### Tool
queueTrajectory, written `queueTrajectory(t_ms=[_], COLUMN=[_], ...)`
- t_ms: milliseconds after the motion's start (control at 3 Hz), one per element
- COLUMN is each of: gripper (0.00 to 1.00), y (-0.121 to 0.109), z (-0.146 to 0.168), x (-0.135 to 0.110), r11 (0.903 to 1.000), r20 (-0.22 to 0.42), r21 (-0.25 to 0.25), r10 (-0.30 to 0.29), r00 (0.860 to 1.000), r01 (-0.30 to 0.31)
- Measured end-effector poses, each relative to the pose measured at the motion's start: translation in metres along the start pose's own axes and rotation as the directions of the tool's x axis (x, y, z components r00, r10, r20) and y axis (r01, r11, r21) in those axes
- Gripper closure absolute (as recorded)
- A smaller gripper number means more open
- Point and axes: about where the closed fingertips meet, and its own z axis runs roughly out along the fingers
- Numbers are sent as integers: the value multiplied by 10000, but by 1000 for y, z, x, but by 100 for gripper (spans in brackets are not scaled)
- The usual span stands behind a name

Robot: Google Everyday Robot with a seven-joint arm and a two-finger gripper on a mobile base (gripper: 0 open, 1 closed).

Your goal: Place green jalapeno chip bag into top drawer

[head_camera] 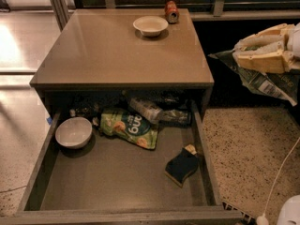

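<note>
The hand [257, 55] pinches the green jalapeno chip bag [265, 82] right of the desk [117, 55], clear of the open top drawer [117, 186]. Bag likely light, soft, slippery; grip the crimped edge

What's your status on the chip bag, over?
Gripper right of table, shut on green jalapeno chip bag. Top drawer open. White bowl, green pouch, sponge inside.
</note>
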Motion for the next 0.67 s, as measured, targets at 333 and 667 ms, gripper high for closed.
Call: queueTrajectory(t_ms=[333,667], gripper=[100,100], y=[-9,-9], z=[-27,-27], x=[43,43], r11=[9947,9947], r20=[-286,-286], r21=[639,639], r10=[826,826], r00=[9962,9962], r01=[-806,-806])
